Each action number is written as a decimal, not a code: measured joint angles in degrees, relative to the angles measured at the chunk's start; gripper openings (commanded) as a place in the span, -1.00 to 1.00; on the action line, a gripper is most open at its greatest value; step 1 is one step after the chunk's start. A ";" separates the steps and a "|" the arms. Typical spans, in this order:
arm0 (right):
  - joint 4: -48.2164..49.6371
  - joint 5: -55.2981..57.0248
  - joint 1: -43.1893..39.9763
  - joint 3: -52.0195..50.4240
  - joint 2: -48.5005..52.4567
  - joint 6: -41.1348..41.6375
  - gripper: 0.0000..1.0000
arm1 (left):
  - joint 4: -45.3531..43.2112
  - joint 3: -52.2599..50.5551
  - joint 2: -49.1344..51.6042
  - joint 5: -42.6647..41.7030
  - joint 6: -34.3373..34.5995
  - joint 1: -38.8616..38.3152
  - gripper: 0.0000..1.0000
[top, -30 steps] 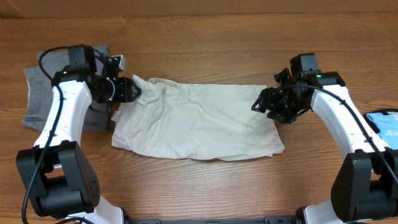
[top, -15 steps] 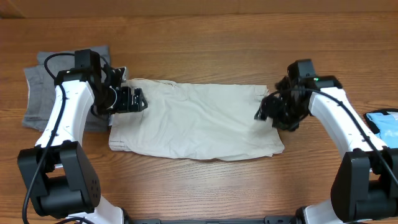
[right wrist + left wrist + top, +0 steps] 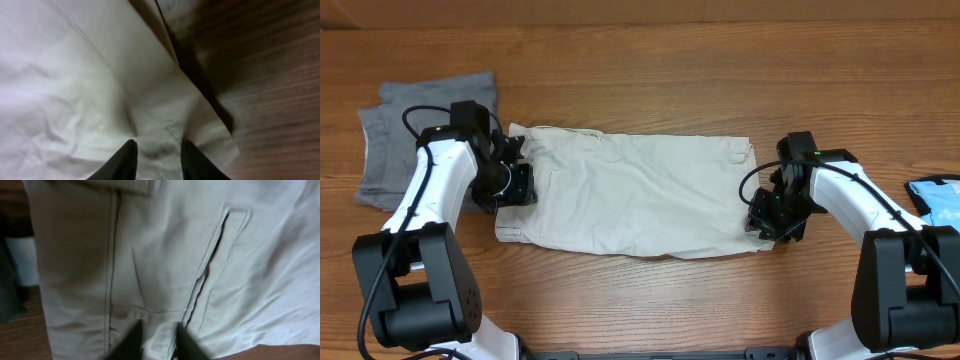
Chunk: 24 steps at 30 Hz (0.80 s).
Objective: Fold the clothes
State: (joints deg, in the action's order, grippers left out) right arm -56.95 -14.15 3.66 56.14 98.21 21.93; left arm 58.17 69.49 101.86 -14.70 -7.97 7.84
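Note:
The clothes point(image 3: 640, 190), pale beige shorts, lie spread flat across the middle of the table, waistband to the left. My left gripper point(image 3: 520, 185) is above their left edge. In the left wrist view its jaws point(image 3: 159, 342) are closing above the clothes point(image 3: 165, 255) beside a pocket slit. My right gripper point(image 3: 763, 215) is down on the lower right corner. In the right wrist view its jaws are part open over the clothes point(image 3: 90, 90) close to the hem, with bare wood to the right.
Darker grey shorts point(image 3: 410, 130) lie at the far left, partly under my left arm. A light-blue printed item point(image 3: 938, 200) sits at the right edge. Bare wooden tabletop point(image 3: 650, 60) stretches behind the clothes.
Both grippers came down toward the front along the clothes' side edges and closed in on the fabric. The bunched waistband corner at the left now lies flat.

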 measured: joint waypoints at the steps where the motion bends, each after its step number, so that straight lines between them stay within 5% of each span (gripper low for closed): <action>1: 0.46 -0.02 -0.17 0.02 0.00 -0.42 -0.34 | 0.07 -0.09 0.00 0.00 0.00 0.00 -0.92; 7: -4.26 -0.02 -4.07 4.33 -0.46 -2.47 -0.08 | 0.15 -0.09 0.00 -0.02 0.28 0.68 -0.92; 16: -5.51 -0.09 -11.19 3.21 -3.56 -2.01 -0.43 | 0.09 -0.09 0.00 -2.01 0.48 5.86 -0.92; 19: -2.51 -0.28 -11.17 -1.84 -3.56 0.04 -0.42 | -0.11 -0.09 0.00 -2.84 0.50 6.19 -0.90; 21: -0.20 -0.39 -11.17 -5.31 -3.56 1.38 -0.22 | -0.09 -0.09 0.00 -3.26 0.50 6.14 -0.81; 24: 2.43 -1.68 -11.17 -9.09 -3.56 2.91 -0.28 | -0.11 -0.09 0.00 -3.91 0.66 6.14 -0.72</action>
State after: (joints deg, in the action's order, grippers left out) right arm -54.52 -15.84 -7.51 47.05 94.65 24.84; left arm 58.06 69.41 101.86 -18.61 -7.31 13.98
